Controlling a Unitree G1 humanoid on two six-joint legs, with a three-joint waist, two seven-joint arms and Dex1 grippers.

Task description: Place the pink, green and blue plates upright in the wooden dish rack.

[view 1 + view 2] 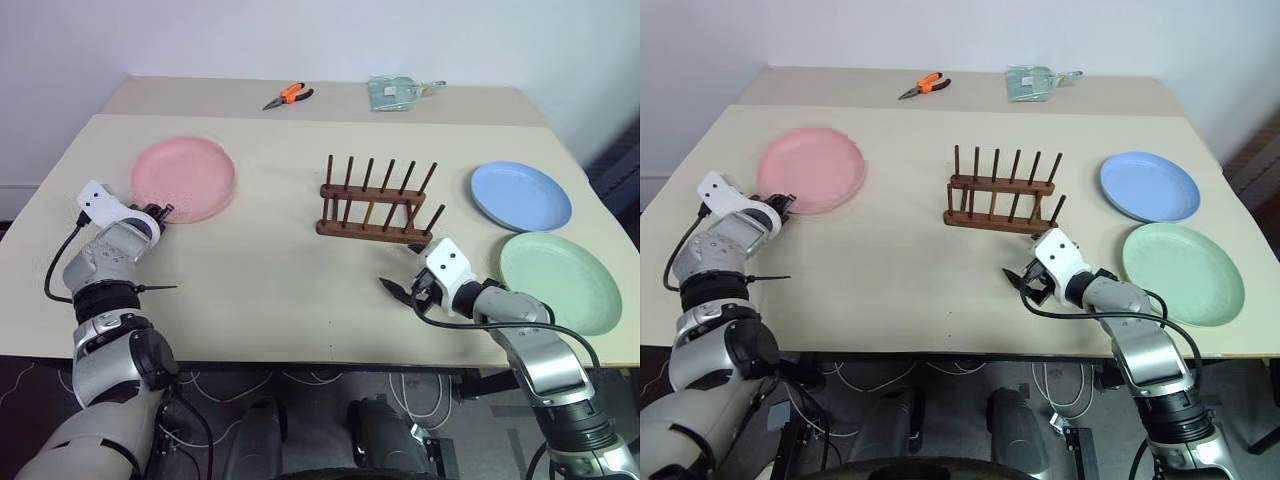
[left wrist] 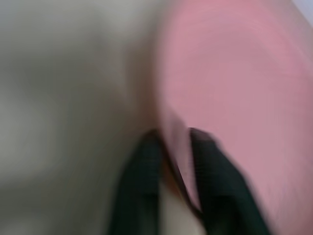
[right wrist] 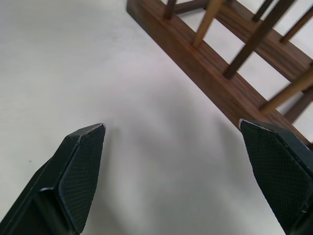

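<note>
The pink plate (image 1: 185,178) lies flat at the table's left. My left gripper (image 1: 160,212) is at its near rim, and in the left wrist view its two black fingers (image 2: 146,161) are closing on that rim (image 2: 178,147). The wooden dish rack (image 1: 378,205) stands at the middle with nothing between its pegs. The blue plate (image 1: 521,195) lies flat at the right, and the green plate (image 1: 560,280) lies in front of it near the table's edge. My right gripper (image 1: 400,290) hovers open just in front of the rack's rail (image 3: 215,73), holding nothing.
Orange-handled pliers (image 1: 288,96) and a pale green packet (image 1: 395,92) lie at the far side of the table. The table's front edge (image 1: 330,352) runs beneath both arms. Bare tabletop lies between the pink plate and the rack.
</note>
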